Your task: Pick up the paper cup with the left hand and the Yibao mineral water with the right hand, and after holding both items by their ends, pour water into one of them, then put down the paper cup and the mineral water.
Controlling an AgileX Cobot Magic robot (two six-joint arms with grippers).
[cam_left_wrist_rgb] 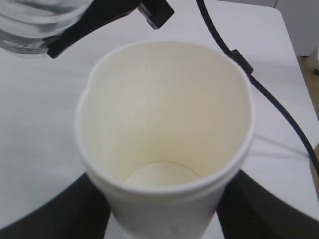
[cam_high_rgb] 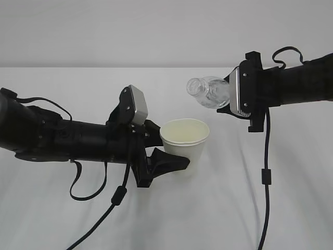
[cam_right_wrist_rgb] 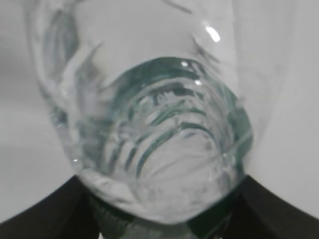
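while the bottle (cam_high_rgb: 209, 92) is carried tipped almost flat above the table (cam_high_rgb: 291, 208), its long axis is laid along the three-to-nine line of the exterior view, with the open mouth turned to nine o'clock and the base end clamped in the right gripper (cam_high_rgb: 229, 96). the cup (cam_high_rgb: 184, 143) is held upright from its side by the left gripper (cam_high_rgb: 164, 148), the fingers closed on its lower wall and the cream inside plainly empty in the left wrist view. from the bottle mouth the cup rim is found at about six o'clock, slightly towards seven, and clearly apart from it. the pour is judged to depend on this: the mouth must be brought directly over the rim, and the neck dipped further. no stream of water is seen between them yet.
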